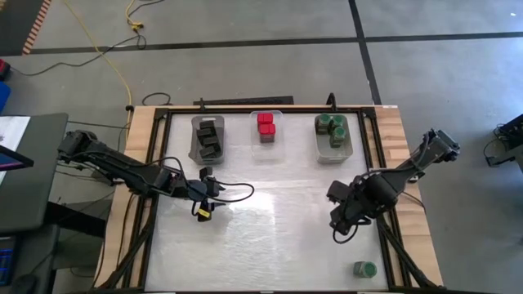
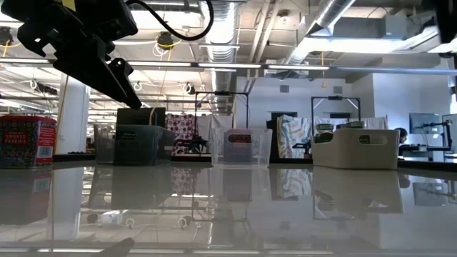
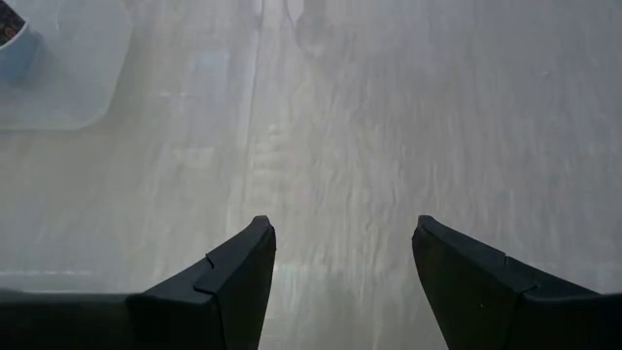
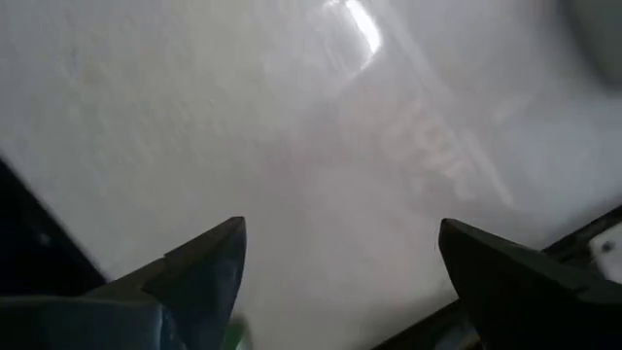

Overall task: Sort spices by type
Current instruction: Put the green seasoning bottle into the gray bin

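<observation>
Three bins stand in a row along the table's far side. The left bin (image 1: 208,137) holds black boxes, the middle bin (image 1: 265,128) holds red boxes, and the right bin (image 1: 333,135) holds green-lidded jars. One more green-lidded jar (image 1: 364,269) stands alone on the table near the front right corner. My left gripper (image 1: 206,204) (image 3: 340,228) hovers open over bare table, left of centre and nearer than the black-box bin. My right gripper (image 1: 337,229) (image 4: 340,228) points down, open, over bare table on the far side of the lone jar. Neither has anything between its fingers.
A dark frame rail (image 1: 377,155) runs around the white table top. In the low view a red tin (image 2: 27,141) shows at the far left. Bare table (image 1: 278,229) lies between the two grippers.
</observation>
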